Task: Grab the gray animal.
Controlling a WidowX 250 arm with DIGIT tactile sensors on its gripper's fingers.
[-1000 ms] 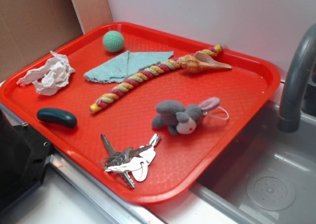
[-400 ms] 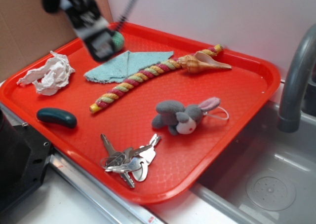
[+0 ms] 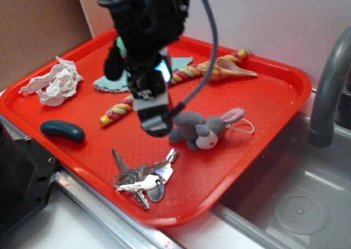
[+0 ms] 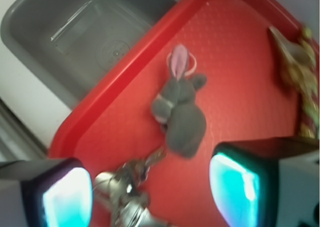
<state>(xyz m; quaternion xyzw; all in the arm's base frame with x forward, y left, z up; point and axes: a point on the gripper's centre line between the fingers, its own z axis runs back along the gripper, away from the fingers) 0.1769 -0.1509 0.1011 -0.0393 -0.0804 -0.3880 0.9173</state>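
No readable text, label, brand, number or sign appeared in either view. The red tray (image 3: pixel 274 95), the keys (image 3: pixel 143 179) and the sink (image 4: pixel 75 32) showed no lettering, and the wrist view was too blurred to read anything.

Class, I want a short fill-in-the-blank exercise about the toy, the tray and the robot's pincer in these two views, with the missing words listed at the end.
1. The gray animal lies on a tray whose colour is ____.
2. The pincer is open and holds ____.
3. The metal things beside the gray animal, nearer the tray's front edge, are a bunch of ____.
4. Beside the tray, under the faucet, is a gray ____.

Missing words: red; nothing; keys; sink
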